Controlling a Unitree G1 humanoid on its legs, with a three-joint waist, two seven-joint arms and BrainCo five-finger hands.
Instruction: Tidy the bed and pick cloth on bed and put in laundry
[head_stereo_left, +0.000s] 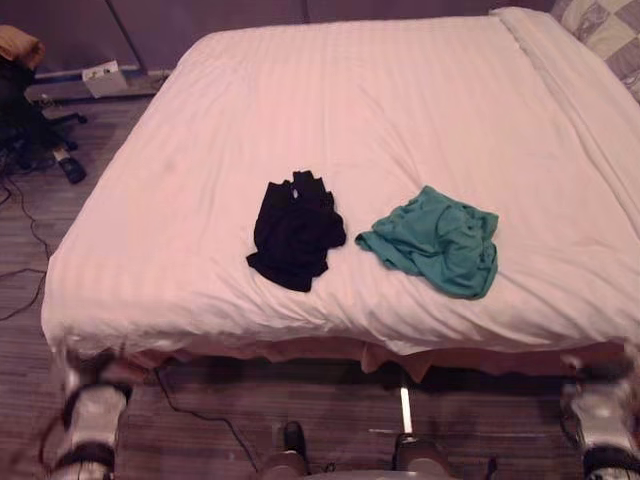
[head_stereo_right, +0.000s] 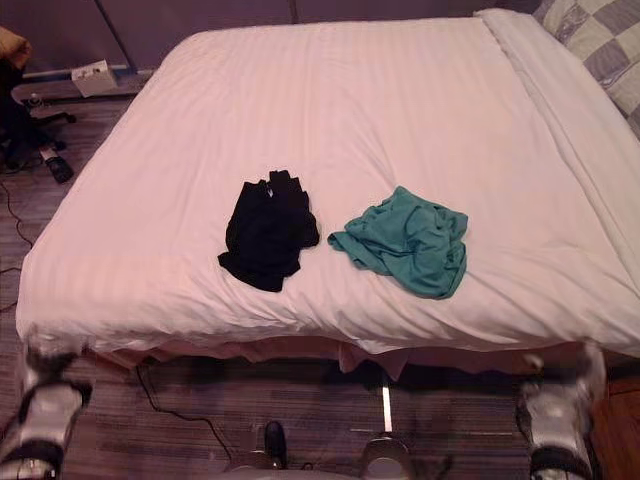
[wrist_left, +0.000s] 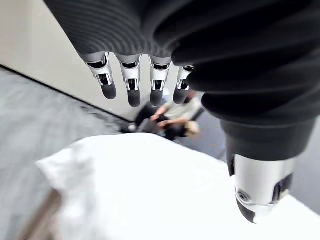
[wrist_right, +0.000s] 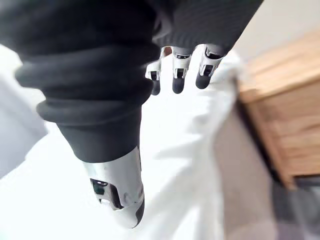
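A black garment (head_stereo_left: 296, 230) and a teal garment (head_stereo_left: 438, 240) are seen crumpled side by side on the bed (head_stereo_left: 380, 90), near its foot edge. The black one lies nearer the left hand (wrist_left: 131, 82) and the teal one nearer the right hand (wrist_right: 177, 75). Both hands' fingers are straight and nothing is held.

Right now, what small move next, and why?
Probably reach the open, empty left hand to the black cloth, which lies untouched on that side of the bed; the right hand, also open, is nearer the green cloth.
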